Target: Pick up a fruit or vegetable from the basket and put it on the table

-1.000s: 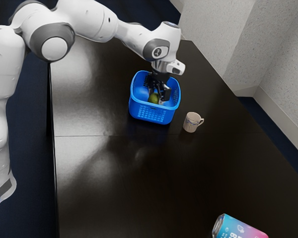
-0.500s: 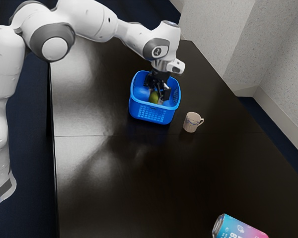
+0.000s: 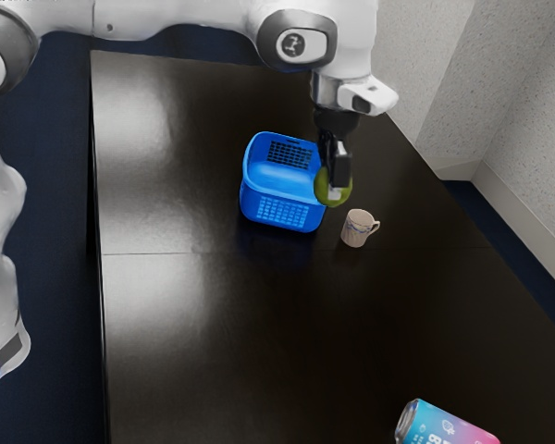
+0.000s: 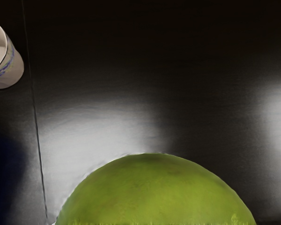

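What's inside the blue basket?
Inside the basket, its dark-gridded far wall and smooth blue surfaces show; its near wall hides the floor close behind it, and the green fruit covers one corner.

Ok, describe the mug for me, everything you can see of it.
The mug is pale beige with a bluish patterned band, a round open mouth and one handle, which points toward the exterior view's right. It looks ceramic. It stands upright on the dark table, beside the blue basket without touching it.

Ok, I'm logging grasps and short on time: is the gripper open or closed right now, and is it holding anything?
Gripper: closed on the round green fruit, holding it.
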Tool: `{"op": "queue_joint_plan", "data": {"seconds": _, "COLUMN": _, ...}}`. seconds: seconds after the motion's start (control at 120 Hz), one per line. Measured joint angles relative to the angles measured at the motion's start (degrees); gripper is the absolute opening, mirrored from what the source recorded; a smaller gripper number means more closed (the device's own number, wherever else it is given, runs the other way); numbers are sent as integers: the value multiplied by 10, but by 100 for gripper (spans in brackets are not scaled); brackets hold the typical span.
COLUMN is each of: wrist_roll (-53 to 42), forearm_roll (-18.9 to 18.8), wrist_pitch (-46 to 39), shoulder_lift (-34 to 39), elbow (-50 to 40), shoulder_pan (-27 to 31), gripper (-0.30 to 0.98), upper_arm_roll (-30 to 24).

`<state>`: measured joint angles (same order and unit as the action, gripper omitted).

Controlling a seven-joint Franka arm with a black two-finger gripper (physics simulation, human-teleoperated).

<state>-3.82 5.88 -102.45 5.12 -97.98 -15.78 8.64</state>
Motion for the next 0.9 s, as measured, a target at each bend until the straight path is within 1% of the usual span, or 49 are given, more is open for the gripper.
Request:
{"op": "queue_joint_plan", "data": {"seconds": 0.1, "wrist_roll": 4, "forearm_roll": -1, "wrist_pitch": -3, "shoulder_lift": -52, "elbow": 2, "shoulder_pan": -17, "gripper": 36, "upper_arm_roll": -1}}
{"op": "queue_joint_plan", "data": {"seconds": 0.292, "wrist_roll": 11, "forearm_roll": 0, "wrist_pitch": -33, "shoulder_lift": -137, "elbow": 5, "shoulder_pan": -55, "gripper": 35, "upper_arm_roll": -1}}
{"op": "queue_joint_plan", "data": {"seconds": 0.4, "wrist_roll": 14, "forearm_roll": 2, "wrist_pitch": -50, "shoulder_lift": -168, "elbow": 10, "shoulder_pan": -61, "gripper": 35, "upper_arm_roll": -1}}
{"op": "queue_joint_plan", "data": {"seconds": 0.483, "wrist_roll": 16, "forearm_roll": 2, "wrist_pitch": -60, "shoulder_lift": -179, "elbow": 11, "shoulder_pan": -64, "gripper": 35, "upper_arm_roll": -1}}
{"op": "queue_joint_plan", "data": {"seconds": 0.55, "wrist_roll": 18, "forearm_roll": 3, "wrist_pitch": -70, "shoulder_lift": -187, "elbow": 11, "shoulder_pan": -66, "gripper": 39, "upper_arm_roll": -1}}
{"op": "queue_joint_plan", "data": {"seconds": 0.608, "wrist_roll": 19, "forearm_roll": 4, "wrist_pitch": -80, "shoulder_lift": -196, "elbow": 11, "shoulder_pan": -71, "gripper": 48, "upper_arm_roll": 0}}
{"op": "queue_joint_plan", "data": {"seconds": 0.683, "wrist_roll": 19, "forearm_roll": 6, "wrist_pitch": -94, "shoulder_lift": -201, "elbow": 11, "shoulder_pan": -70, "gripper": 57, "upper_arm_roll": 2}}
{"op": "queue_joint_plan", "data": {"seconds": 0.783, "wrist_roll": 18, "forearm_roll": 6, "wrist_pitch": -108, "shoulder_lift": -194, "elbow": 11, "shoulder_pan": -62, "gripper": 63, "upper_arm_roll": 8}}
{"op": "queue_joint_plan", "data": {"seconds": 0.833, "wrist_roll": 16, "forearm_roll": 6, "wrist_pitch": -98, "shoulder_lift": -166, "elbow": 11, "shoulder_pan": -59, "gripper": 64, "upper_arm_roll": 16}}
{"op": "queue_joint_plan", "data": {"seconds": 0.9, "wrist_roll": 15, "forearm_roll": 7, "wrist_pitch": -57, "shoulder_lift": -97, "elbow": 26, "shoulder_pan": -56, "gripper": 66, "upper_arm_roll": 59}}
